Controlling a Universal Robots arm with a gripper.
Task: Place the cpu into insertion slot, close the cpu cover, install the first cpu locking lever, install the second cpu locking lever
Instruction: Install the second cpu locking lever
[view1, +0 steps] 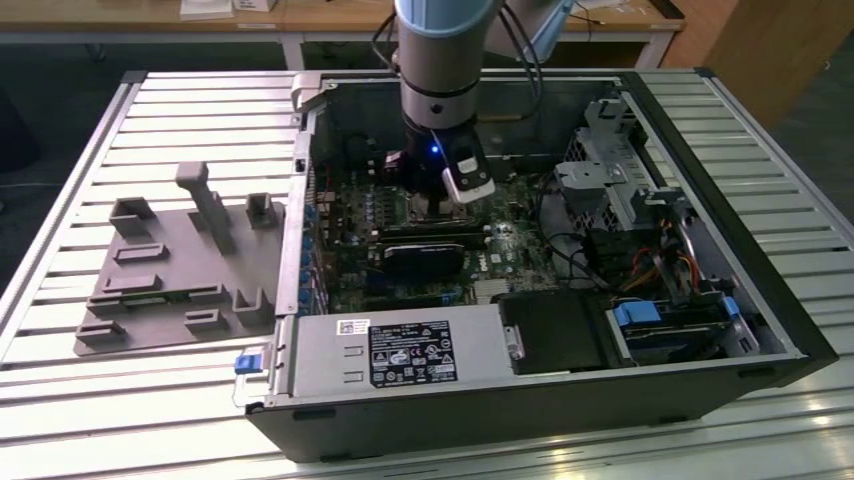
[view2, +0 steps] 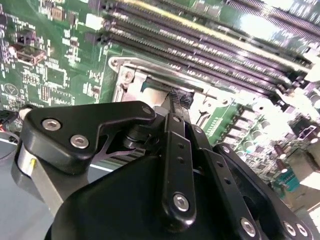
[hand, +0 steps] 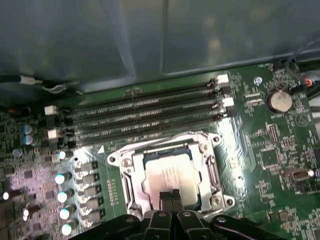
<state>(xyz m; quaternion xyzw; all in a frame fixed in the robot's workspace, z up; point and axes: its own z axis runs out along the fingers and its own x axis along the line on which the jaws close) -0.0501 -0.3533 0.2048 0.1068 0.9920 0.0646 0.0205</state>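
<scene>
Hovering over the seated cpu (hand: 171, 175) with fingertips pressed together and nothing between them

Seen in the first wrist view, the cpu lies flat in the insertion slot (hand: 131, 177), with the cpu cover (hand: 167, 145) looking closed around it, chip top showing through its window; whether the levers are latched I cannot tell. The gripper (hand: 169, 196) sits just above the chip's near edge, apparently touching or nearly so. In the exterior view the gripper (view1: 424, 205) is low inside the case (view1: 747, 250), over the board. The chip looks light, stiff, smooth-topped and fragile underneath, best taken by opposite edges; the cover is thin springy metal, best pushed on its frame, not through the window
</scene>
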